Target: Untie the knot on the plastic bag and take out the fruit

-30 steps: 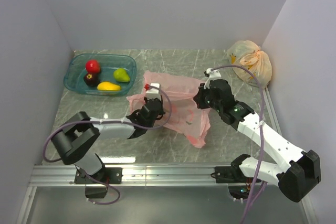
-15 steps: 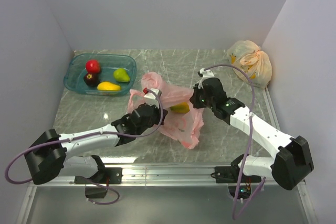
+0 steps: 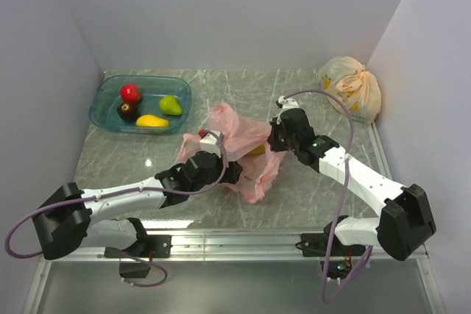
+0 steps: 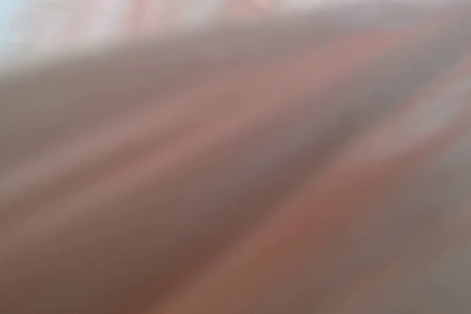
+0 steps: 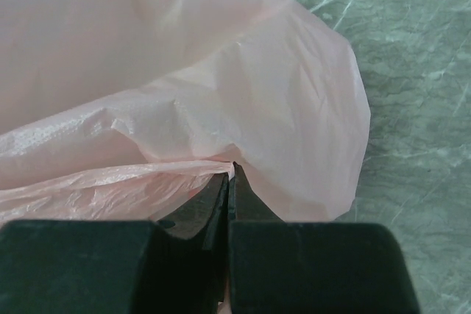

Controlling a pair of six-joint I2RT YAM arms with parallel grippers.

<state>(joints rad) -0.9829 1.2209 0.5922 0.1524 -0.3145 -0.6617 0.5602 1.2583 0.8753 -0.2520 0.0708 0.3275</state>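
The pink plastic bag (image 3: 239, 134) lies crumpled mid-table. A yellow-orange fruit (image 3: 255, 151) shows through its film. My right gripper (image 3: 274, 141) is at the bag's right side; in the right wrist view its jaws (image 5: 232, 170) are shut, pinching a fold of the bag (image 5: 221, 93). My left gripper (image 3: 221, 170) is pushed into the bag's near-left side, its fingers showing over the plastic. The left wrist view is filled with blurred pink film (image 4: 235, 137). A red apple (image 3: 130, 93), a dark purple fruit (image 3: 126, 110), a yellow oblong fruit (image 3: 152, 120) and a green pear (image 3: 171, 105) sit apart.
Those fruits lie in a clear blue tub (image 3: 103, 112) at the back left. A pale yellow knotted bag with orange print (image 3: 352, 86) stands in the back right corner. Walls close the left, back and right sides. A metal rail runs along the near edge.
My left arm stretched out low and its gripper went into the bag. My right gripper moved down with the bag's edge. The bag bunched up and the fruit inside came into sight.
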